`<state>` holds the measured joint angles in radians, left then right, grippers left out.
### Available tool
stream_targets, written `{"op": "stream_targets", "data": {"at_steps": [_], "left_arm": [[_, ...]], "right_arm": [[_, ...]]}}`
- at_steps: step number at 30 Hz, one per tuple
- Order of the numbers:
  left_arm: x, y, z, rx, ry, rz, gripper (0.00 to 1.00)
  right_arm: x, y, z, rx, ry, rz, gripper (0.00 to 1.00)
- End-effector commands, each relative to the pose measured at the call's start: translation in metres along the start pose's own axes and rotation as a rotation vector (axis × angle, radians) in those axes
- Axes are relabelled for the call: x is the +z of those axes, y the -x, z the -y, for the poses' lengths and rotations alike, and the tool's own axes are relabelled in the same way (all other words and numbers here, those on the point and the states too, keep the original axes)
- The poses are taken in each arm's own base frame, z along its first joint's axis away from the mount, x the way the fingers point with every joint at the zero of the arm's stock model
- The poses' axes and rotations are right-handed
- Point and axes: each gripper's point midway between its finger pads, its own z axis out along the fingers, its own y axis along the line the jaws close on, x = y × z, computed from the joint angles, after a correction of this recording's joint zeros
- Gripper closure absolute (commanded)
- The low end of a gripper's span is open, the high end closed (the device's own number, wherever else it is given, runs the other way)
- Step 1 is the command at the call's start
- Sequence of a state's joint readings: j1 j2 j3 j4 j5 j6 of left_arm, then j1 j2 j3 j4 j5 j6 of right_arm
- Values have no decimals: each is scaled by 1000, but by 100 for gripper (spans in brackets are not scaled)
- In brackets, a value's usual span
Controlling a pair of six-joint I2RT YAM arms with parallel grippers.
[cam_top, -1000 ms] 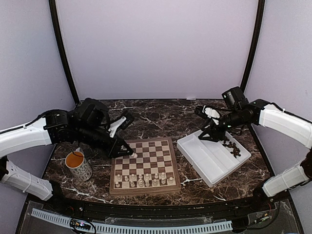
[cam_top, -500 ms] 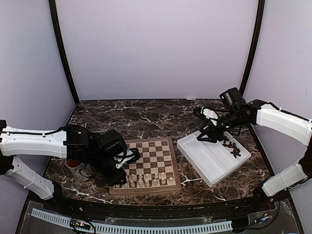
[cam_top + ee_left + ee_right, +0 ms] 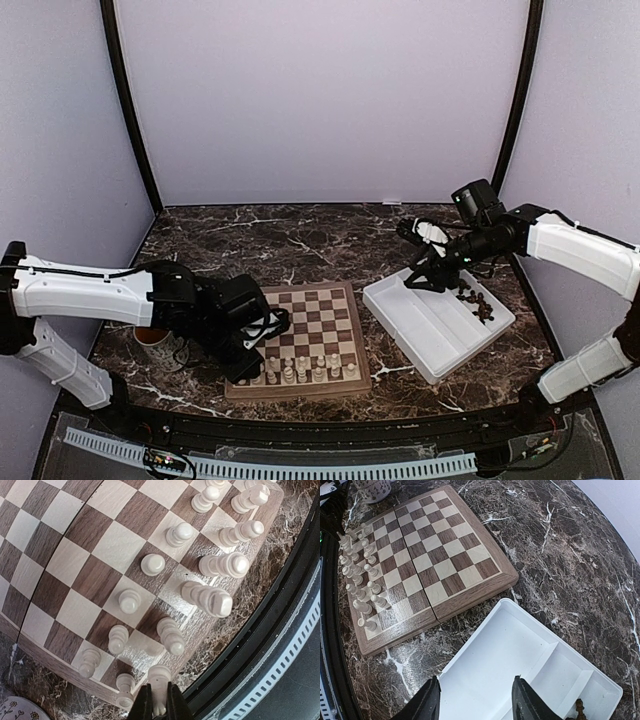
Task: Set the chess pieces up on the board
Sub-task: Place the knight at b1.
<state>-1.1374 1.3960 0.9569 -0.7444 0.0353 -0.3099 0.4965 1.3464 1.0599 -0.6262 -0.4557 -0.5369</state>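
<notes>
The chessboard [image 3: 315, 325] lies at the table's front centre with several cream pieces [image 3: 300, 370] standing in its two near rows. My left gripper [image 3: 159, 707] is shut on a cream piece [image 3: 160, 680] and holds it over the board's near left corner, next to a rook [image 3: 125, 685]. In the top view the left gripper [image 3: 252, 362] hangs over that corner. My right gripper [image 3: 477, 700] is open and empty above the white tray [image 3: 530, 645]. Several dark pieces [image 3: 478, 303] lie in the tray's far compartment.
A patterned mug [image 3: 160, 345] stands left of the board, partly under my left arm. The white tray [image 3: 440, 320] sits right of the board. A black rail [image 3: 280, 610] runs along the table's near edge.
My left arm has swung from the board's far left side down to its near left corner with the cream piece. The right arm has hardly moved.
</notes>
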Motion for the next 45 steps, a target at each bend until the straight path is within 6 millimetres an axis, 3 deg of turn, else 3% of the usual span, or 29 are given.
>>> {"op": "stream_targets", "data": {"at_steps": [1,27,35,40,45], "left_arm": [[0,8,0,8,14,19,93],[17,7,-11,7,86,-18,90],[14,11,-9,1,82,-11,78],[6,14,-5,-8,59,-1,74],[-28,20,1,-32,29,42,72]], "right_arm": [[-4,8,0,-14,-3,37,49],[-8,10,-2,-25,-2,44,49],[-9,9,-3,-26,-5,47,49],[-12,12,-4,-26,0,53,49],[-25,9,13,12,-46,50,49]]}}
